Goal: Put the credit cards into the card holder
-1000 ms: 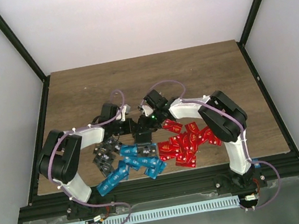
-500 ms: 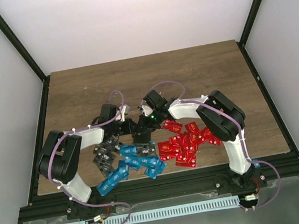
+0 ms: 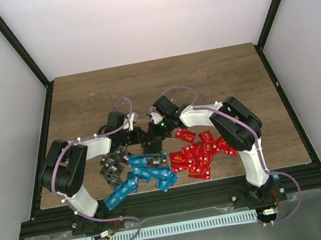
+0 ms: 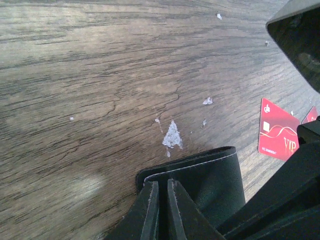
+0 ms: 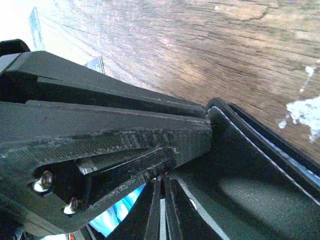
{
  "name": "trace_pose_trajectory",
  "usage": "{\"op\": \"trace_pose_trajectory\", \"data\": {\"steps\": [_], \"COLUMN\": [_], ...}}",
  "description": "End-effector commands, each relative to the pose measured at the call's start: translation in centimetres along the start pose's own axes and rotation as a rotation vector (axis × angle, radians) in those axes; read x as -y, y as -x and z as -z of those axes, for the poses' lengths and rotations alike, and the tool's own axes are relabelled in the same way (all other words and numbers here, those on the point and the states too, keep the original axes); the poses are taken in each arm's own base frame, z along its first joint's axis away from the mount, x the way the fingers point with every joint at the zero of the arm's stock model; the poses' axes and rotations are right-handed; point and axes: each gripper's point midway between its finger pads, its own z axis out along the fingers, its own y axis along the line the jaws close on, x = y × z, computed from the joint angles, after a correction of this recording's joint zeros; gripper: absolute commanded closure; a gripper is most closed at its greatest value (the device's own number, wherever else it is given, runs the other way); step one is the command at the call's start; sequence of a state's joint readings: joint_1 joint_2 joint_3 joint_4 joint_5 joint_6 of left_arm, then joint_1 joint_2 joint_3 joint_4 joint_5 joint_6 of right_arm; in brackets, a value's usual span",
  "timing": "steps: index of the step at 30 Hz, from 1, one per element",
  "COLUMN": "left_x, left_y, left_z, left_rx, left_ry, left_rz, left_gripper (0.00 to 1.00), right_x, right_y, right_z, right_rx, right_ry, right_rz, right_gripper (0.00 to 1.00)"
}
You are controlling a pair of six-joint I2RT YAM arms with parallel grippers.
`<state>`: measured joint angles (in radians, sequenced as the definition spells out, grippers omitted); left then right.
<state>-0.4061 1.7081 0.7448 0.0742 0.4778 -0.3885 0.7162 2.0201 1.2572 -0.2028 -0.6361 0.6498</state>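
Note:
The black card holder [image 3: 153,148] lies on the table between the two grippers. In the left wrist view the left gripper [image 4: 162,192] is shut on the far edge of the card holder [image 4: 215,175]. It also shows in the top view [image 3: 143,139]. The right gripper [image 5: 162,200] is nearly shut right at the card holder's opening [image 5: 250,185]. It also shows in the top view [image 3: 157,134]. Dark grey cards [image 3: 112,168], blue cards [image 3: 147,174] and red cards [image 3: 200,153] lie spread along the near part of the table.
Red cards lie on the wood to the right of the card holder. White scuff marks [image 4: 172,136] sit just beyond it. The black frame rails [image 3: 45,170] border the wooden table on the left and right.
The right arm's elbow has shifted slightly to the left. Both grippers stay together at the card holder, and the cards on the table have not moved.

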Motion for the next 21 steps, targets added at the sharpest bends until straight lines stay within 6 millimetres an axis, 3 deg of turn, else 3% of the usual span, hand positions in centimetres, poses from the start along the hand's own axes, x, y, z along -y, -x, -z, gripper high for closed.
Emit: {"op": "trace_pose_trajectory", "data": {"steps": [1, 21], "left_x": [-0.2, -0.8], "left_y": [-1.3, -1.2], "left_z": [-0.1, 0.2], "left_rx": [-0.035, -0.024], "left_ry": [-0.001, 0.037], "left_rz": [0.009, 0.002], "left_gripper": [0.92, 0.92], "right_x": [-1.8, -1.2], "right_y": [1.4, 0.4], "right_z": [-0.2, 2.3], "right_rx": [0.021, 0.05], "right_ry": [0.039, -0.059], "right_rz": [0.04, 0.03], "right_gripper": [0.97, 0.99]}}
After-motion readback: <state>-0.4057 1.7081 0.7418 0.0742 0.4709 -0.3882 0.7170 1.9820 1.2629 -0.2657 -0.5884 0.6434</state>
